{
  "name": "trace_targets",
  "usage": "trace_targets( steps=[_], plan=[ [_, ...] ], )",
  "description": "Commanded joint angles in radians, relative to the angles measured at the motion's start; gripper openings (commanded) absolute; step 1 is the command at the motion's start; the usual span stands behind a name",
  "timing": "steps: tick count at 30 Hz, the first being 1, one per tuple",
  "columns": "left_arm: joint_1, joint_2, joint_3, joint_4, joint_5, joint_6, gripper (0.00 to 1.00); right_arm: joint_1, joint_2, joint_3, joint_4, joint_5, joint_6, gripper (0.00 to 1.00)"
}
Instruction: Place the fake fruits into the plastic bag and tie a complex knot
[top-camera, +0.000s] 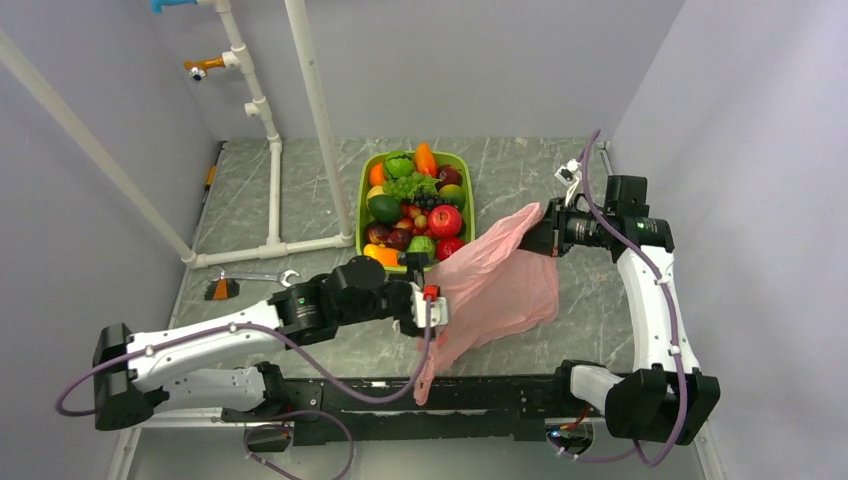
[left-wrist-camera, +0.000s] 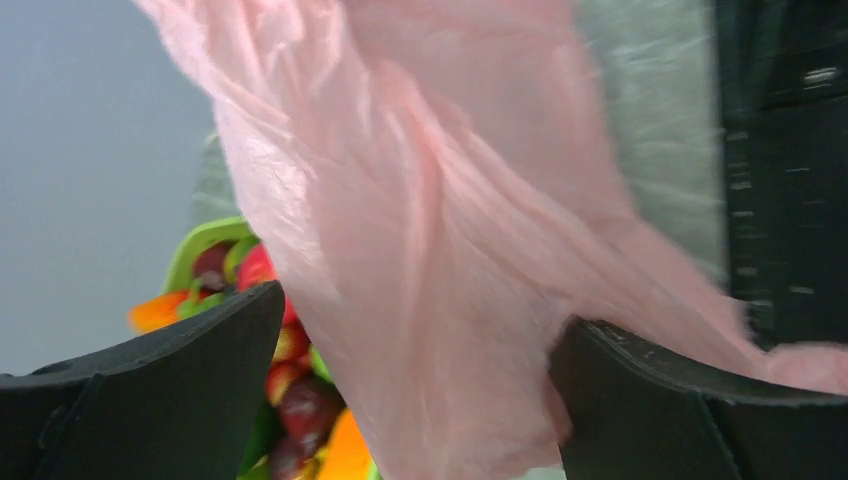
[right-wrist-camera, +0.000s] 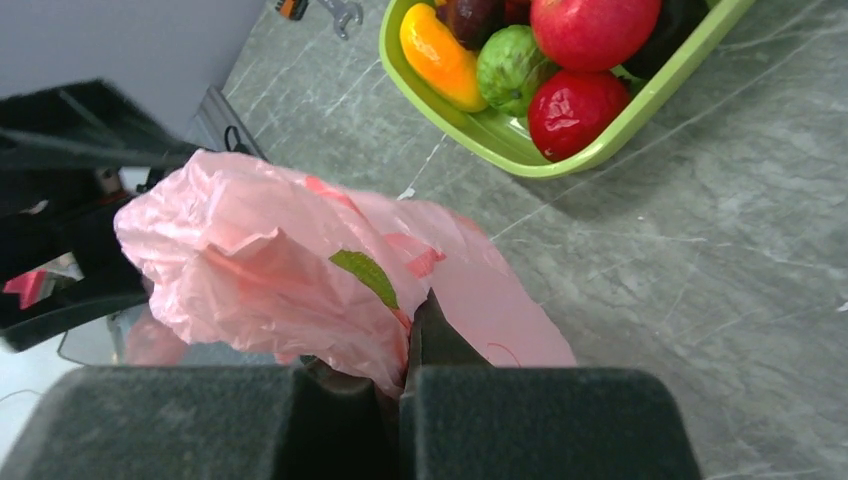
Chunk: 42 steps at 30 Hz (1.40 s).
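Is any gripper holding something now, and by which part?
The right gripper is shut on the plastic bag, pinching its bunched upper end. The left gripper is open around the bag, holding nothing.

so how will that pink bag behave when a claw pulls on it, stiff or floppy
Probably very floppy: the pink plastic bag hangs in crumpled folds from the shut right claw. Likely light, since that one pinch lifts much of it. It could slip or tear: the film looks thin and translucent inside the open left claw.
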Motion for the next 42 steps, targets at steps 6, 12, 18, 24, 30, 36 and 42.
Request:
trace_targets(
  steps=[6, 12, 18, 24, 30, 36, 42],
  plan=[
    [-0.003, 0.027, -0.04, 0.402, -0.309, 0.273, 0.85, 0.005, 0.028, -0.015, -0.109, -0.097, -0.081, 0.0],
    [0.092, -0.062, -0.008, 0.367, -0.227, 0.12, 0.55, -0.004, 0.094, 0.03, -0.233, -0.048, -0.253, 0.0],
    [0.356, -0.104, 0.075, 0.229, -0.012, -0.112, 0.0, -0.076, 0.16, 0.1, -0.358, -0.015, -0.442, 0.0],
    [0.545, -0.1, 0.146, 0.19, 0.127, -0.308, 0.0, -0.159, 0.202, 0.097, -0.39, -0.004, -0.543, 0.0],
    [0.606, -0.05, 0.169, 0.131, 0.434, -0.43, 0.0, -0.16, 0.193, 0.081, -0.318, -0.055, -0.479, 0.0],
    [0.58, -0.017, 0.226, 0.06, 0.694, -0.307, 0.0, -0.166, 0.177, 0.077, -0.258, -0.027, -0.441, 0.34],
    [0.575, 0.147, 0.364, -0.048, 0.734, -0.511, 0.0, -0.151, 0.102, 0.149, -0.083, 0.082, -0.377, 0.99]
  ],
)
